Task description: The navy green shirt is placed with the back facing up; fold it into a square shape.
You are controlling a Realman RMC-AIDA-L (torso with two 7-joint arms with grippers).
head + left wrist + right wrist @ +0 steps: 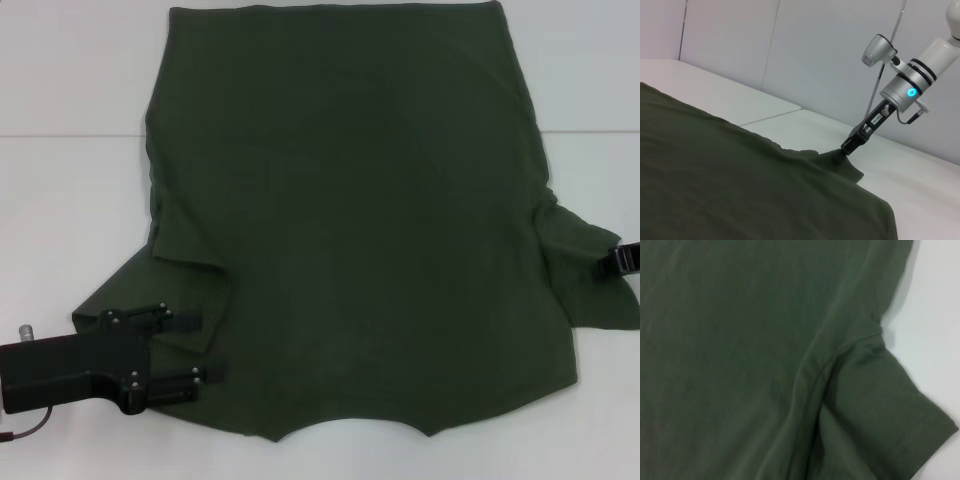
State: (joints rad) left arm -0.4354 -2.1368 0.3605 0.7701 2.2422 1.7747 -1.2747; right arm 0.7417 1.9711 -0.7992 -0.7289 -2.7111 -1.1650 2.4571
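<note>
Lying flat, back up, on the white table [60,80]: the navy green shirt [350,220], hem at the far edge, collar notch at the near edge, no fold made yet. Left gripper [200,348] low over the left sleeve [160,300], fingers spread wide, one on each side of the sleeve edge, nothing pinched. Right gripper [847,146] down at the tip of the right sleeve [590,270]; from the left wrist view, cloth drawn up into a small peak at the tip, so probably clamped on the fabric, tho the jaws are too small to be sure. Right wrist view: only the sleeve seam and hem close up, no fingers in it.

Step in hand, at a guess: taking the right sleeve to pull it out straight, the left gripper waiting. Next move calls for: keeping the left open and still; drawing the right sleeve outward to spread it flat w/o dragging the body crooked. Then side panels in, and hem toward collar for the square.
</note>
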